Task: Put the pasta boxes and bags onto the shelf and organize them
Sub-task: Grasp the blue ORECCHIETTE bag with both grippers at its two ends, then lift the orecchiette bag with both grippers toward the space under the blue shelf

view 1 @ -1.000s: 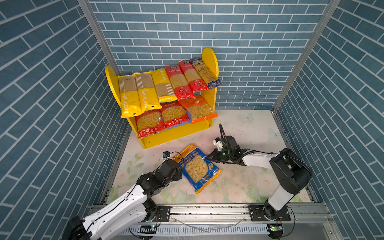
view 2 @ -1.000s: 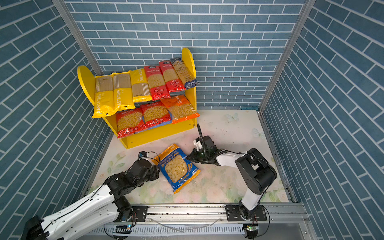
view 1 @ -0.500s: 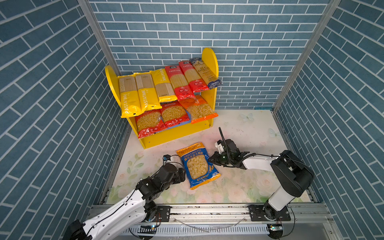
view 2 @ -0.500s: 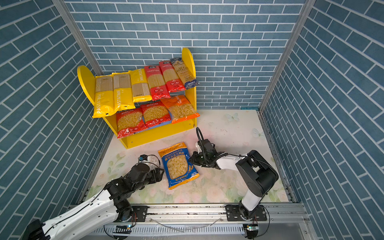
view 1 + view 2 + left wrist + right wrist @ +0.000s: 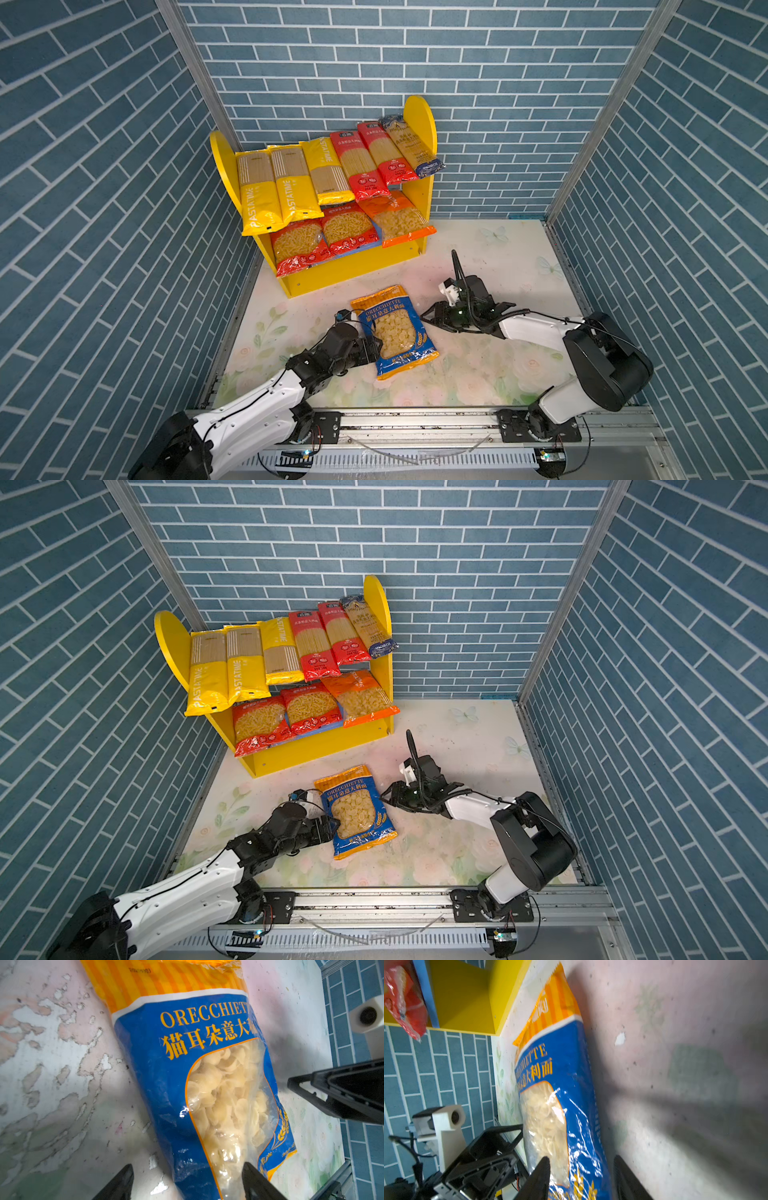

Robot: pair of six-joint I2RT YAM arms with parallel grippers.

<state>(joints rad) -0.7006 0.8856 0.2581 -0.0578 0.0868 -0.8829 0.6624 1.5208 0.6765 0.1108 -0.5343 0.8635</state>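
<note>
A blue and orange orecchiette bag [image 5: 392, 332] [image 5: 357, 810] lies flat on the floral table in front of the shelf [image 5: 345, 270] [image 5: 316, 746]. My left gripper [image 5: 372, 347] [image 5: 187, 1165] is open at the bag's left edge, one finger over the clear window [image 5: 224, 1093] and the other over bare table. Just right of the bag, my right gripper [image 5: 428, 318] [image 5: 581, 1157] is also open, its jaws astride the bag's edge [image 5: 562, 1088] without pinching it. The shelf's upper board holds several spaghetti packs, yellow [image 5: 257, 191], red [image 5: 357, 166] and dark blue [image 5: 409, 143]. Two red bags [image 5: 297, 247] and an orange one [image 5: 399, 218] fill the lower board.
Blue brick walls [image 5: 457, 62] close in the back and both sides. A metal rail [image 5: 415, 422] runs along the table's front edge. Bare floral table [image 5: 498, 249] stretches to the right of the shelf. The right arm's wrist [image 5: 342, 1095] sits close beside the bag.
The right gripper has opened and let go of the blue bag. The bag has turned from a slant to lie straighter and flat. The left gripper has slid along its left edge toward the front.
</note>
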